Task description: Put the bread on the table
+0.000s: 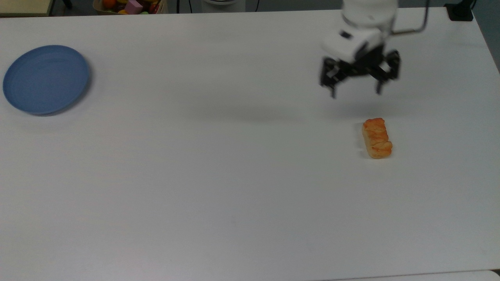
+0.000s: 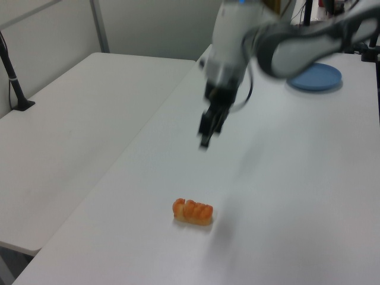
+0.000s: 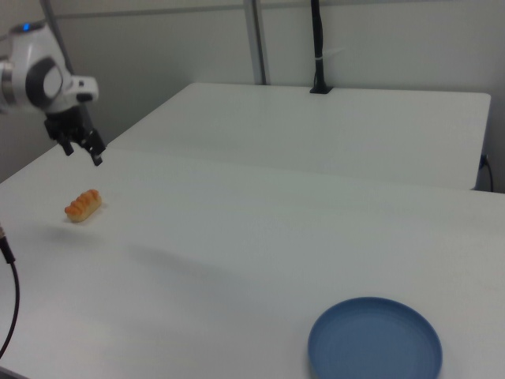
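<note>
Toward four o'clock on the table (image 1: 234, 195) in the top view, the bread (image 1: 377, 138) lies flat on the bare white surface, glazed ridged side up, its long axis running roughly twelve to six. It touches nothing else, which reads as the roll being set down and let go. The claw (image 1: 355, 93) hangs in the air off the roll's twelve o'clock end, toward eleven, with its two fingers spread wide and holding nothing; in the left view the claw (image 2: 208, 133) is clearly above the table, well apart from the bread (image 2: 193, 211). A blue plate (image 1: 46, 79) sits far off at nine o'clock in the top view, with nothing on it. Judging by this layout, the placing step looks finished, and what remains is only for the arm to clear the area.
</note>
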### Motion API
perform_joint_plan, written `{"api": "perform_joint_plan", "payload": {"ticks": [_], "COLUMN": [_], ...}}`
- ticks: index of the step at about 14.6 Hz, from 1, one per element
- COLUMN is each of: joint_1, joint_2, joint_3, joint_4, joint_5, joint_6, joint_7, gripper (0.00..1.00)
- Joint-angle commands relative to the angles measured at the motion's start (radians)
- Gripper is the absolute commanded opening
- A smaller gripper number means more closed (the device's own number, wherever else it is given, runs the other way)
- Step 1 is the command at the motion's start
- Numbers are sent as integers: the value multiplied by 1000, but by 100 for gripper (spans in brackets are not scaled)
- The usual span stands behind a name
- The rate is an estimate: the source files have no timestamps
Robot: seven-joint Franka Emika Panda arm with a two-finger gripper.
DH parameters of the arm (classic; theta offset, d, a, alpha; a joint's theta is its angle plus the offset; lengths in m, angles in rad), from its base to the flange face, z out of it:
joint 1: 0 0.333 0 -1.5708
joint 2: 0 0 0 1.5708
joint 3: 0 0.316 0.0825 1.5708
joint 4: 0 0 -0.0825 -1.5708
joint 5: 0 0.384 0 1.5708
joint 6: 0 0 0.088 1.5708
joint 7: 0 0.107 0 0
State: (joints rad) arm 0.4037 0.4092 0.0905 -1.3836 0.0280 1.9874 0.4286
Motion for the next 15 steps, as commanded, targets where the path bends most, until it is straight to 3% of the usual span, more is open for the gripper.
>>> {"api": "perform_joint_plan", "payload": {"ticks": [1, 5, 9, 11, 15], "joint_1": [-173, -318, -350, -381, -398], "joint_2": [-206, -326, -349, -349, -355], "joint_3": [26, -26, -133, -146, -161], "joint_4": [-120, -248, -276, -273, -269], "joint_5": [-23, -20, -20, -10, -8], "joint_6": [-232, -265, -269, -266, -269], "joint_7": [-114, -266, -376, -453, -452], "gripper": [100, 100, 100, 100, 100]}}
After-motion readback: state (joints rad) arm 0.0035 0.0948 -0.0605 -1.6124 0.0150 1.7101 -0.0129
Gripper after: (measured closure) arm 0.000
